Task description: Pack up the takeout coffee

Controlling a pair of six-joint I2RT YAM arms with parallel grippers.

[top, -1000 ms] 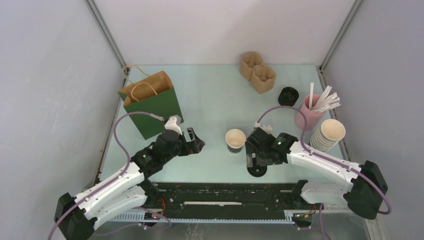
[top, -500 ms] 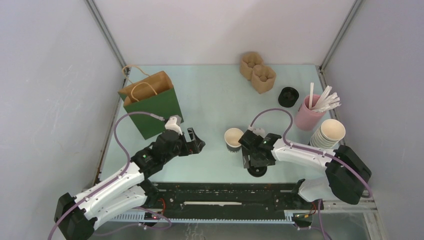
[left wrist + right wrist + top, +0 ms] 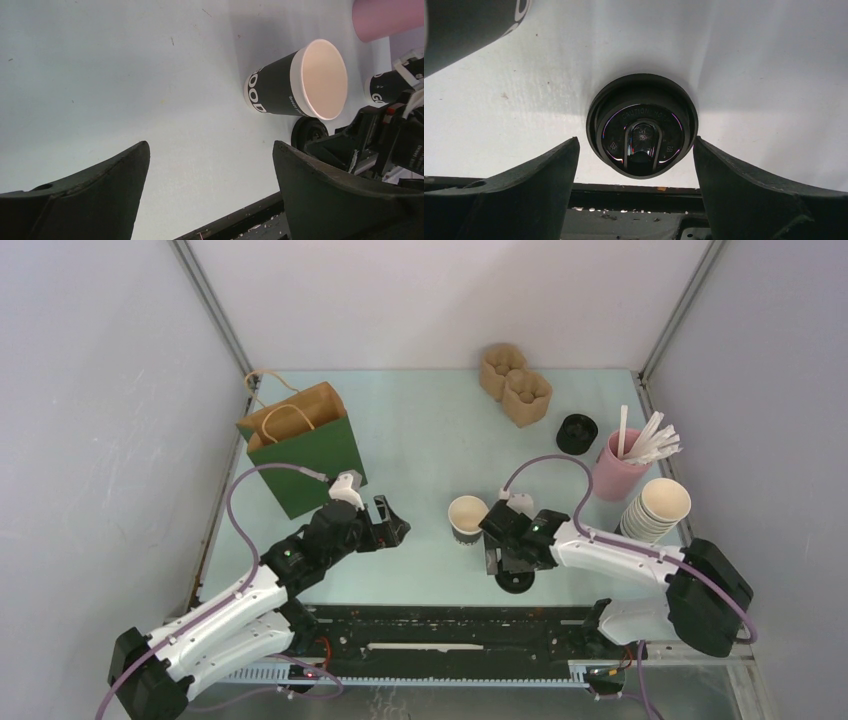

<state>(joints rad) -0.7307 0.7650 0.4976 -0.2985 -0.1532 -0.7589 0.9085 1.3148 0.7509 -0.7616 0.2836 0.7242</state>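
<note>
Toward the far left corner of the table (image 3: pixel 420 430) stands a green paper bag (image 3: pixel 300 445). The left gripper (image 3: pixel 392 520) hovers just nearer than it, jaws spread wide with nothing between them. The takeout coffee cup (image 3: pixel 469 519) stands upright and lidless a little way back from the middle of the near edge. Just right of it a black lid (image 3: pixel 642 125) lies flat on the table. The right gripper (image 3: pixel 636 142) straddles it, jaws wide, with a small gap showing only on the left side.

Left arm was stretched out forward, low, with the left pincer (image 3: pixel 388 523) spread wide and nothing in it. Right arm was folded inward, right pincer (image 3: pixel 512 562) aimed down, jaws wide apart too.
</note>
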